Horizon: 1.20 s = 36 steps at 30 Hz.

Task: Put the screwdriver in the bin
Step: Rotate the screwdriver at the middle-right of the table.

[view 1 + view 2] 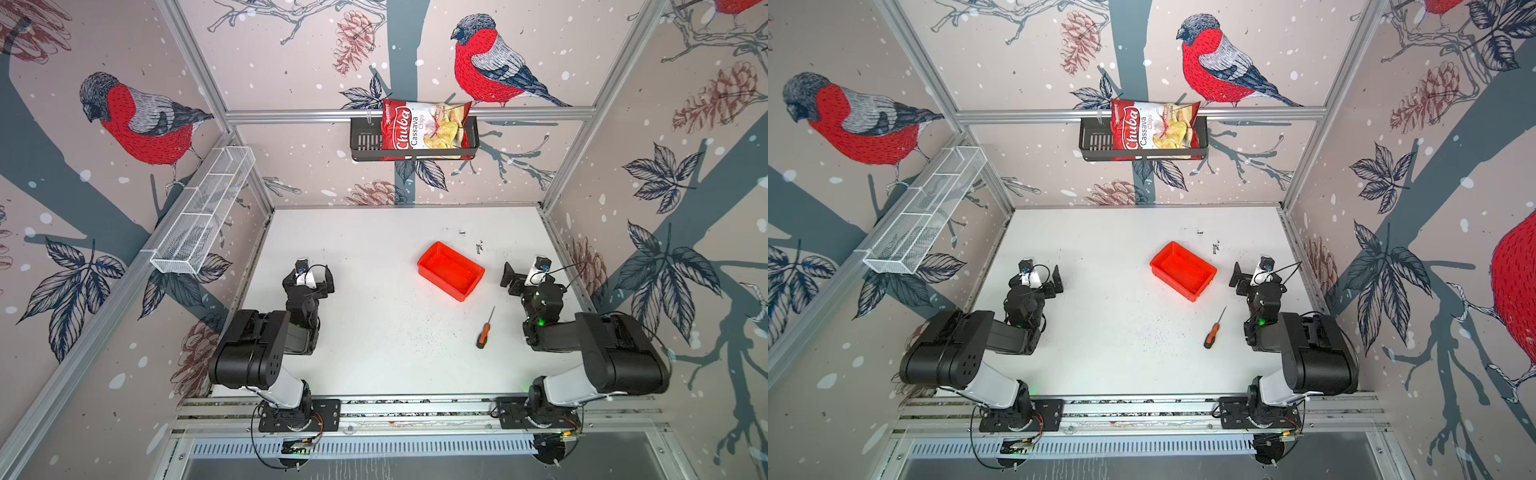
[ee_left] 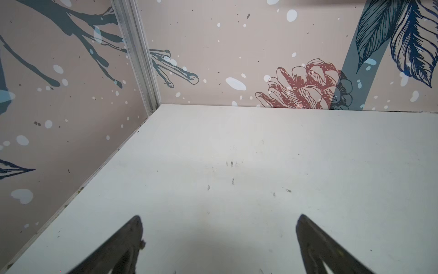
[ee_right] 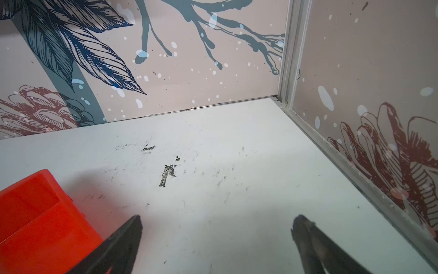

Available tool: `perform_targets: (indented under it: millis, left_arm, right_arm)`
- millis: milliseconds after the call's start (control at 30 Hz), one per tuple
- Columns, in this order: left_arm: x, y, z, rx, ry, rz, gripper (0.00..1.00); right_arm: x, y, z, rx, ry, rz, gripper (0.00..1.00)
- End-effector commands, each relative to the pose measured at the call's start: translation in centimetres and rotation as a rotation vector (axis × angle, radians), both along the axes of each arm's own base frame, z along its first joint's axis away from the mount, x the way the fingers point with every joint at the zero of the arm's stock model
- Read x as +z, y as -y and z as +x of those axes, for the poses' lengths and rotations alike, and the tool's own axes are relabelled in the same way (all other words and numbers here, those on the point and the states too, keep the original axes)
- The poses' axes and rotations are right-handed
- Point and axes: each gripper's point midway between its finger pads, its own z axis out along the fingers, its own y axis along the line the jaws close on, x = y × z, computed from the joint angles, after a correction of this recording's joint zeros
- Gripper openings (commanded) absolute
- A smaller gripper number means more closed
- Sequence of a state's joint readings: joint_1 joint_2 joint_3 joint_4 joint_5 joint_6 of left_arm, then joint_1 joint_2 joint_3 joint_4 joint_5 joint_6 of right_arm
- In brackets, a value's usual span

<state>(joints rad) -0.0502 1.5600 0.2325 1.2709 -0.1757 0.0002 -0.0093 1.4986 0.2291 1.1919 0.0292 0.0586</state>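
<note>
The screwdriver [image 1: 484,330] [image 1: 1213,330], with an orange-and-black handle and a thin dark shaft, lies flat on the white table, its tip pointing toward the far side. The red-orange bin [image 1: 451,269] [image 1: 1183,270] stands empty just beyond it, and its corner shows in the right wrist view [image 3: 35,220]. My right gripper [image 1: 527,271] [image 3: 217,220] hovers open to the right of the bin, above bare table, with nothing between its fingers. On the table's left side my left gripper [image 1: 308,273] [image 2: 219,220] is open and empty too, far from both things.
A black slotted basket [image 1: 365,143] on the back wall holds a bag of cassava chips [image 1: 424,126]. A long white wire-mesh basket [image 1: 203,212] hangs on the left wall. Patterned walls close in the table [image 1: 374,249] on three sides.
</note>
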Motion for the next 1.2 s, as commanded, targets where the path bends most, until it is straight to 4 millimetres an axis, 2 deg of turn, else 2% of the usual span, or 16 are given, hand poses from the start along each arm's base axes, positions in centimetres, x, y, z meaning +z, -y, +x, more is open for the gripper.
perform_targets:
  millis: [0,700,833,1033,1167]
  left_arm:
    - [1.0,0.1,0.1,-0.006,0.039,0.005,0.99]
    - [1.0,0.1,0.1,-0.007,0.041,0.006,0.99]
    - [1.8,1.4,0.2,-0.067,0.037,0.037,0.99]
    - [4.5,3.7,-0.3,-0.149,0.047,0.091,0.99]
    - [6.4,7.5,-0.8,-0.337,0.050,0.110,0.99]
  right_arm:
    - [0.4,0.1,0.1,-0.009,0.013,0.006,0.99]
    - [0.3,0.4,0.1,-0.026,0.010,0.008,0.99]
    - [0.7,0.9,0.3,-0.074,0.005,0.003,0.99]
    - [2.5,1.0,0.4,-0.129,-0.015,-0.014,0.99]
    - [3.7,1.3,-0.1,-0.187,-0.030,0.056,0.99]
